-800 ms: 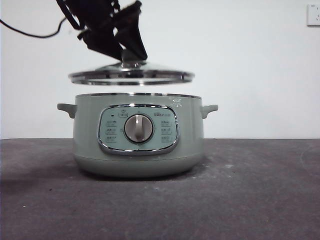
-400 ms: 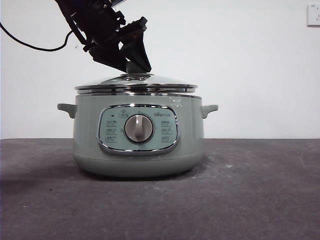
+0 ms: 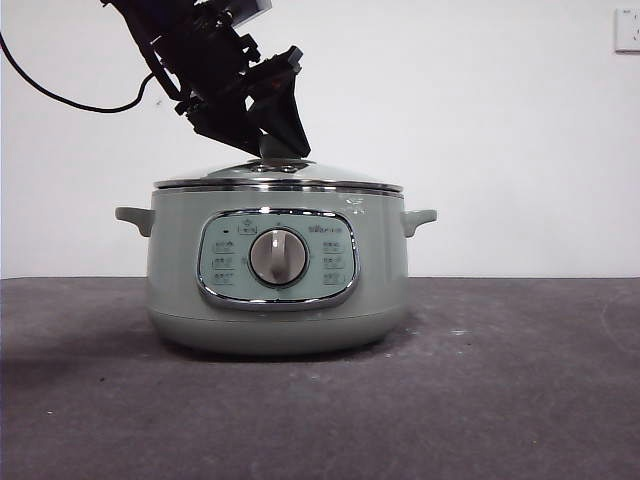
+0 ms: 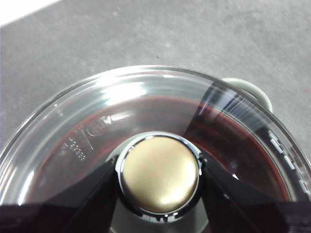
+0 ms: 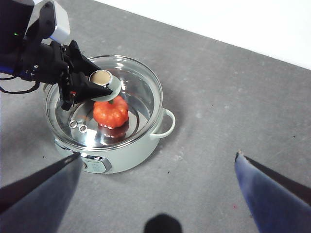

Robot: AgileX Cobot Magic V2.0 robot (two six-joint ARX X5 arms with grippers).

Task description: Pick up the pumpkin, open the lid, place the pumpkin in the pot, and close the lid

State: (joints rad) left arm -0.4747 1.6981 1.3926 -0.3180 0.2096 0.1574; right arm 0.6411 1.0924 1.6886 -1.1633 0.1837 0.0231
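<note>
The sage-green pot [image 3: 277, 300] stands mid-table with its dial facing the front camera. The glass lid [image 3: 330, 180] sits on the pot's rim. My left gripper [image 3: 275, 142] reaches down from the upper left and is shut on the lid's knob [image 4: 159, 174], one jaw on each side of it. In the right wrist view the orange pumpkin [image 5: 111, 111] lies inside the pot [image 5: 131, 150], seen through the lid [image 5: 141, 92] beside the left gripper [image 5: 99, 85]. High above the table, well off to the pot's side, my right gripper [image 5: 158, 156] is open and holds nothing.
The dark grey table [image 3: 500, 380] runs back to a white wall. A black cable [image 3: 60, 95] trails from the left arm. A wall socket [image 3: 627, 30] is at the top right. One pot handle [image 4: 245, 87] shows past the lid's edge.
The left gripper came down with the lid. The lid hung above the pot a second ago, then was close over the rim, and now rests level on it.
</note>
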